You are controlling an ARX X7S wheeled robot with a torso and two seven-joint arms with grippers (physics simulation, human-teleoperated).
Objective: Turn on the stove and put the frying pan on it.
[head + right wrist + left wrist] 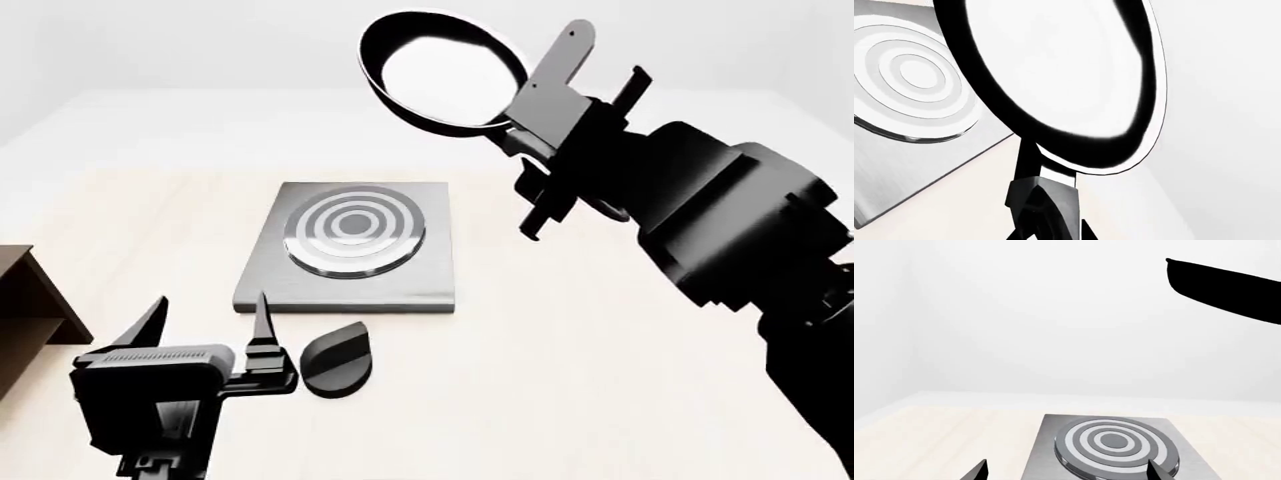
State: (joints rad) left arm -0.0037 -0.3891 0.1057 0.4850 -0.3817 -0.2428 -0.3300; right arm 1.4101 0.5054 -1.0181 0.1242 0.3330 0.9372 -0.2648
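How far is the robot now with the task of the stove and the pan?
In hand: the right gripper holds the frying pan by its handle, lifted above the table. Left: setting it on the stove. The open left gripper is beside the knob; its setting is unreadable.

Head view. Stove [350, 248] lies flat on the pale tabletop [587, 340], ring burner [355, 232] centred on the grey slab. Black ridged knob [336, 357] sits on the tabletop just beside the stove's near edge. Left gripper [211, 325] hovers near that same edge, next to the knob, fingers [263, 325] spread apart and holding nothing. Right gripper [531, 135] clamps the frying pan [441, 72] by its handle, raised in the air beyond the stove's far right corner, glossy inside facing the camera. Dark brown shelf [30, 300] stands left of the stove.
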